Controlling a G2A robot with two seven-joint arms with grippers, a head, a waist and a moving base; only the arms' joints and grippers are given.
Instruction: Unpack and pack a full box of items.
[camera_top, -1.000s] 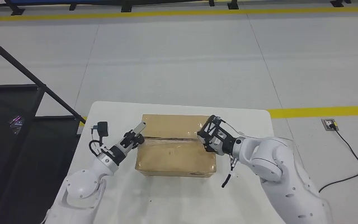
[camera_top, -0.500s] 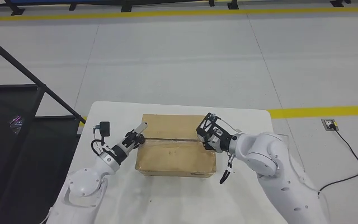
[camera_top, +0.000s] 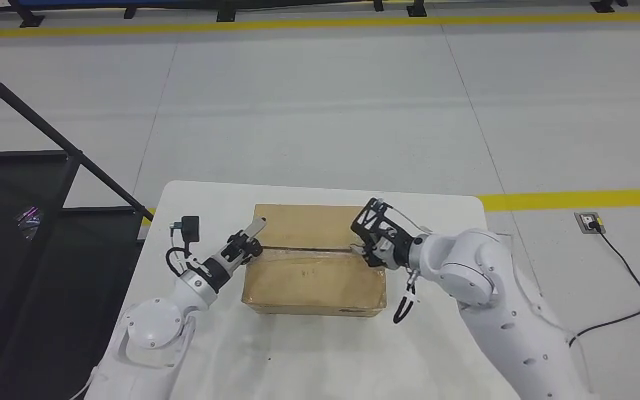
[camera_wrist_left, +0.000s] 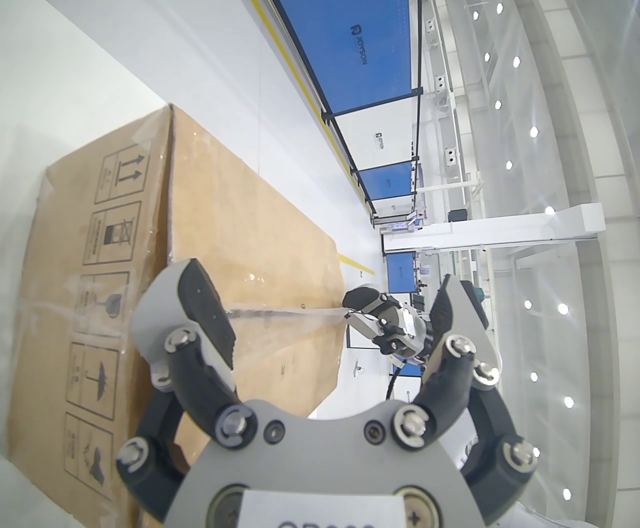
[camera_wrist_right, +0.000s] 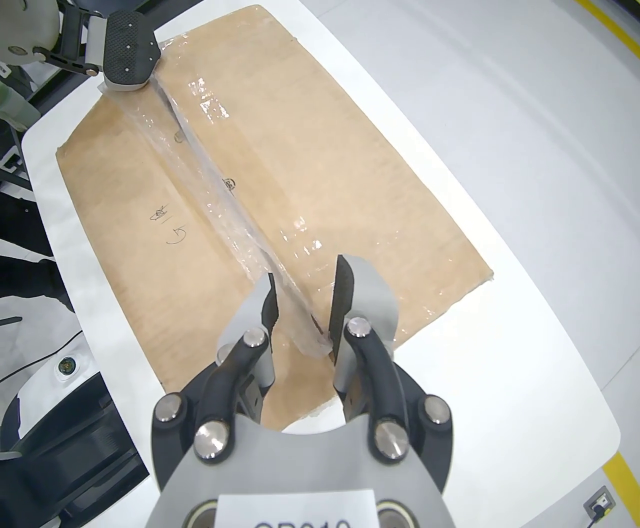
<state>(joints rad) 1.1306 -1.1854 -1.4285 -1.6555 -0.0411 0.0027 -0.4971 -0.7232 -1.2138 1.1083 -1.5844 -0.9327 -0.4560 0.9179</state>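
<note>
A closed cardboard box (camera_top: 310, 275) lies in the middle of the white table (camera_top: 440, 330), its top seam covered by clear tape (camera_wrist_right: 210, 185). My left gripper (camera_top: 252, 236) is open at the box's left end, level with the seam; one pad (camera_wrist_right: 127, 52) rests on the tape's end there. In the left wrist view the left gripper (camera_wrist_left: 325, 305) frames the box's (camera_wrist_left: 225, 225) top edge. My right gripper (camera_top: 368, 232) is at the opposite end. In its own view the right gripper (camera_wrist_right: 306, 280) stands open, its fingers astride a raised ridge of tape.
The table's edges are well clear of both short ends of the box. A black frame (camera_top: 40, 130) stands to the left of the table. A loose cable (camera_top: 405, 300) hangs from the right arm beside the box's front right corner.
The right gripper has shifted slightly away from me along the box's right end. The left gripper has edged a little closer to the seam. The box has not moved.
</note>
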